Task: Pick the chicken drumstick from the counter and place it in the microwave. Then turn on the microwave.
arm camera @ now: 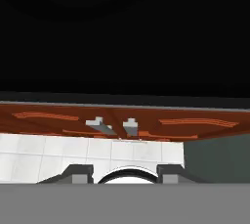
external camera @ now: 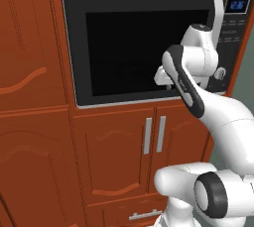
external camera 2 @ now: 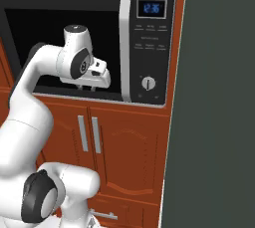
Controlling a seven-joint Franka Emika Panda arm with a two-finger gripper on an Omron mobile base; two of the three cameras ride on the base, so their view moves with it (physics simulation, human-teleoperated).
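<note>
The microwave (external camera: 144, 47) fills the wall ahead, its black glass door (external camera 2: 60, 28) shut flush against the vertical silver handle (external camera 2: 125, 48). To the right of the handle, the control panel has a blue display (external camera 2: 151, 8) and a round knob (external camera 2: 148, 83). My gripper (external camera 2: 87, 89) hangs just in front of the lower part of the door, left of the handle, with its fingers pointing down. In the hand view the gripper (arm camera: 124, 171) is open, its two fingertips (arm camera: 78, 171) apart with nothing between them. The chicken drumstick and the counter are out of view.
Reddish-brown cabinet doors with two vertical silver handles (external camera: 154, 134) sit under the microwave, and a drawer handle (external camera: 144, 215) lies lower down. A tall cabinet (external camera: 30, 97) stands to the left. A dark grey wall (external camera 2: 219, 102) rises at the right.
</note>
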